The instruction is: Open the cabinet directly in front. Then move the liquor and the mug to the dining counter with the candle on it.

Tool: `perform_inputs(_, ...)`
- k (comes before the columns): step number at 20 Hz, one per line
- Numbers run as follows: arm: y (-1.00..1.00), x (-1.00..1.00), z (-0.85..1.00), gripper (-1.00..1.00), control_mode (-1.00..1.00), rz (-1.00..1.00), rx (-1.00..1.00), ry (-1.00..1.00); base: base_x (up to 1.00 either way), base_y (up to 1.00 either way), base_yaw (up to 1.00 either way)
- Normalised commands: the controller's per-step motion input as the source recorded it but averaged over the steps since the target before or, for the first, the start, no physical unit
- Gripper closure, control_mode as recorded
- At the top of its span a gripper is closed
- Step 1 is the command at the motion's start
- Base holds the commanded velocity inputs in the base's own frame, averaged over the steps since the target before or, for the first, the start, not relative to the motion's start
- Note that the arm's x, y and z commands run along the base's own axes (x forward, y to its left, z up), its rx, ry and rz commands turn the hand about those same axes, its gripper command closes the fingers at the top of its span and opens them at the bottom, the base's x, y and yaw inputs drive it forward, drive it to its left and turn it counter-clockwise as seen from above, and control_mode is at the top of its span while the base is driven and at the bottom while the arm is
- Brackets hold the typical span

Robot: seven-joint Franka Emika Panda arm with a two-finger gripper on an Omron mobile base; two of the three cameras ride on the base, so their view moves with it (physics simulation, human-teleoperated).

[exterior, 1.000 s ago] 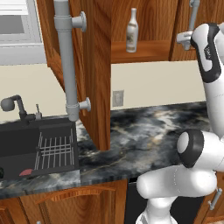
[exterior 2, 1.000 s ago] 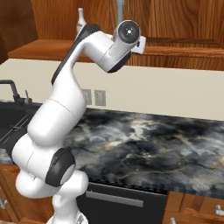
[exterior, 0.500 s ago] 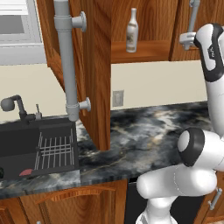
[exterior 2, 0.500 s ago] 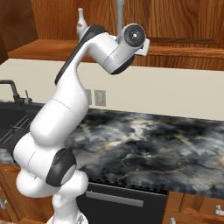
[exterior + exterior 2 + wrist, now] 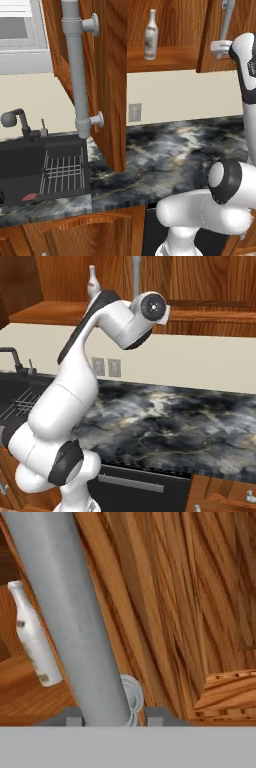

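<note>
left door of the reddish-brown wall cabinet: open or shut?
Open. The left door stands swung out edge-on over the counter, exposing the shelf with the pale glass bottle upright on it.

Your arm rises from the base, bends at the elbow and reaches high to the cabinet's right door, where your gripper (image 5: pixel 114 718) has its two fingertips closed around the grey bar handle (image 5: pixel 65 617).

Wall cabinet (image 5: pixel 165 30) above the counter (image 5: pixel 170 150), left door swung out

The liquor (image 5: pixel 151 35) stands on the cabinet shelf, between the open left door (image 5: pixel 107 80) and the right door (image 5: pixel 227 30). The sink (image 5: pixel 42 167) is set in the counter to the left, faucet (image 5: pixel 15 120) behind it, wall outlet (image 5: pixel 134 112) below the shelf.
</note>
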Motion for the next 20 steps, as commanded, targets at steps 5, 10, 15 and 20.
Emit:
perform_inputs(5,-0.58,-0.93,0.0,1.0,-1.0,0.06,0.0,-0.34,0.0,0.0,0.0)
perform_inputs(10,-0.68,-0.89,0.02,1.0,-1.0,0.05,0.0,-0.35,0.0,0.0,0.0)
perform_inputs(15,-0.74,-0.73,0.21,1.0,-1.0,0.04,0.01,-0.32,0.0,0.0,0.0)
perform_inputs(20,-0.61,-0.53,0.42,1.0,-1.0,0.05,0.07,-0.21,0.0,0.0,0.0)
